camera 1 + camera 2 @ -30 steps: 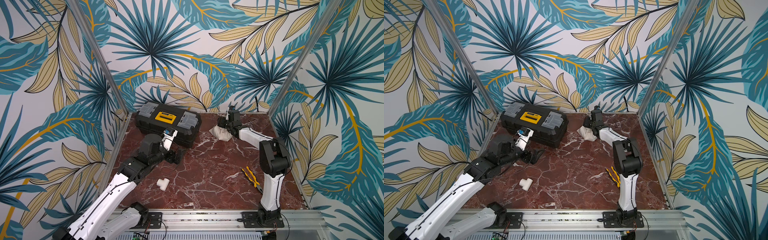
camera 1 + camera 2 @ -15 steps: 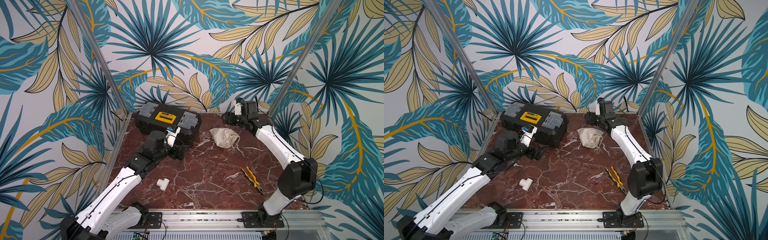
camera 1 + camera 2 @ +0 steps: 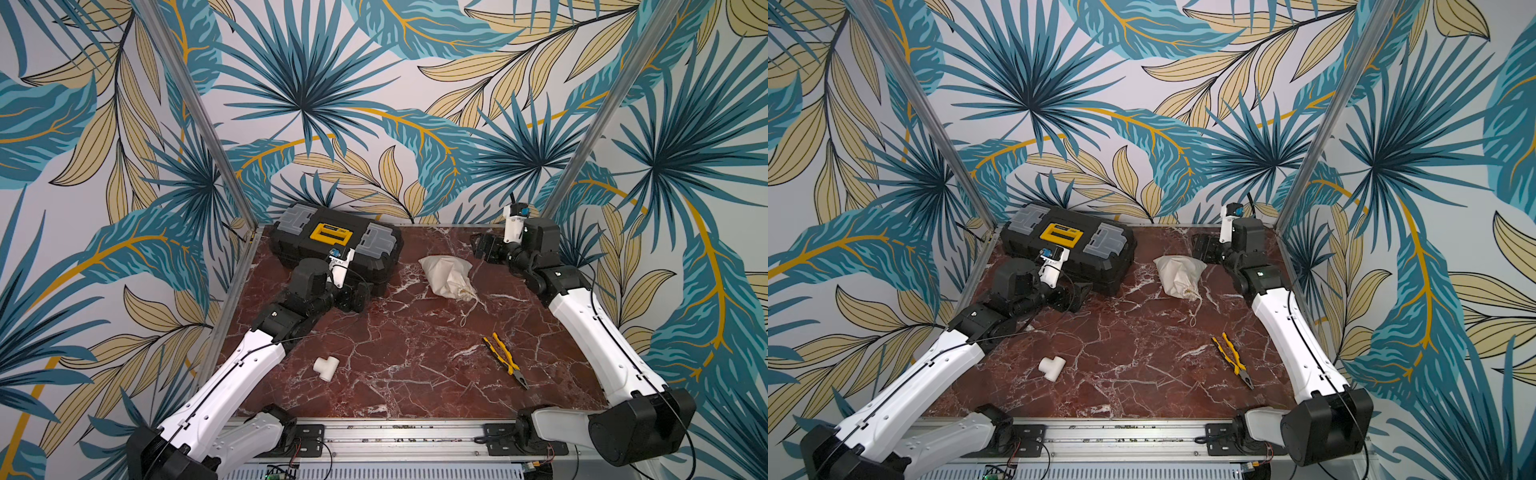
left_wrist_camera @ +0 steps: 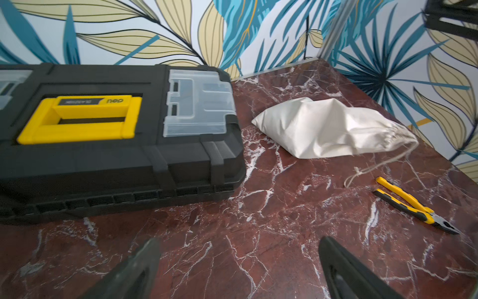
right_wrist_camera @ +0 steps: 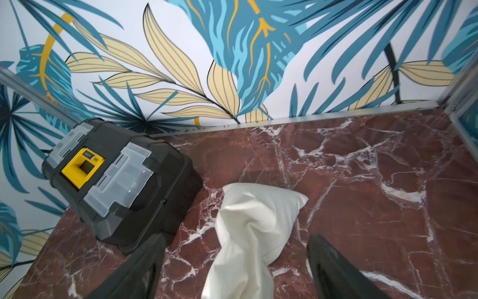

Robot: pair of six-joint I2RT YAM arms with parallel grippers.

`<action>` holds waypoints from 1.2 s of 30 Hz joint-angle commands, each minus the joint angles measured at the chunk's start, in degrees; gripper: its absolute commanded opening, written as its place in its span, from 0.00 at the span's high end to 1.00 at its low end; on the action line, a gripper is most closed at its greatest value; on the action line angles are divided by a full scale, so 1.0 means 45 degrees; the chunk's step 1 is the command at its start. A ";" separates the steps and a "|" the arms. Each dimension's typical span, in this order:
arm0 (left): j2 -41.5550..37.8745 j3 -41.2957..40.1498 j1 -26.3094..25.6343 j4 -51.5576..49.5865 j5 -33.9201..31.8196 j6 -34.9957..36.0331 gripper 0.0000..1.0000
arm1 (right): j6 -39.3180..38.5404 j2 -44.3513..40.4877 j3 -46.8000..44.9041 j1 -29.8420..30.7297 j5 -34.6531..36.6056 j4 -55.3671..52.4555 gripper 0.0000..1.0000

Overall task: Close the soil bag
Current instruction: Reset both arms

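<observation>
Soft cream-white cloth drawstring sack (image 3: pixel 446 276) lay slumped on red marble tabletop (image 3: pixel 415 365), near black plastic toolbox (image 3: pixel 336 245). Judged limp, would sag; best hold was thin cord (image 3: pixel 467 311) or gathered neck. Left gripper (image 4: pixel 239 240), right gripper (image 5: pixel 236 236): spread wide, empty.

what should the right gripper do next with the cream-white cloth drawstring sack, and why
Probably draw the right gripper back, clear of the cream-white cloth drawstring sack. The jaws stand open, apart from the sack, which lies free on the red marble table with its hem gathered tight and thin cord trailing loose.
</observation>
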 commanded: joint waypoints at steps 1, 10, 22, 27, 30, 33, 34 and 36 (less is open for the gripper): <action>-0.0397 -0.0583 0.0664 0.0582 -0.0353 -0.0447 0.00 | -0.0356 -0.0269 -0.1191 -0.0873 0.0349 0.2440 0.09; -0.1522 -0.2623 0.3171 0.2184 -0.0658 -0.1856 0.00 | -0.0808 -0.0431 -0.4932 -0.3429 0.0238 0.8370 0.06; -0.1556 -0.4460 0.4311 0.4484 -0.1041 -0.1351 0.00 | -0.1518 0.0741 -0.7620 -0.4104 -0.0453 1.2489 0.03; -0.1217 -0.5424 0.4659 0.6164 -0.0981 -0.1256 0.00 | -0.1751 0.1694 -0.8515 -0.4106 -0.1137 1.4512 0.04; -0.0823 -0.5683 0.4930 0.6768 -0.1094 -0.1195 0.00 | -0.2335 0.2047 -0.8173 -0.4106 -0.1165 1.3292 0.05; -0.0416 -0.5742 0.5258 0.7162 -0.0836 -0.1064 0.00 | -0.2724 0.1786 -0.8296 -0.4106 -0.1127 1.2454 0.04; -0.0254 -0.5816 0.5315 0.7431 -0.0787 -0.0948 0.00 | -0.2954 0.1704 -0.8695 -0.4096 -0.1192 1.2904 0.04; 0.0110 -0.6056 0.5469 0.8170 -0.0666 -0.0599 0.00 | -0.3129 0.1761 -0.9424 -0.4105 -0.0920 1.4032 0.04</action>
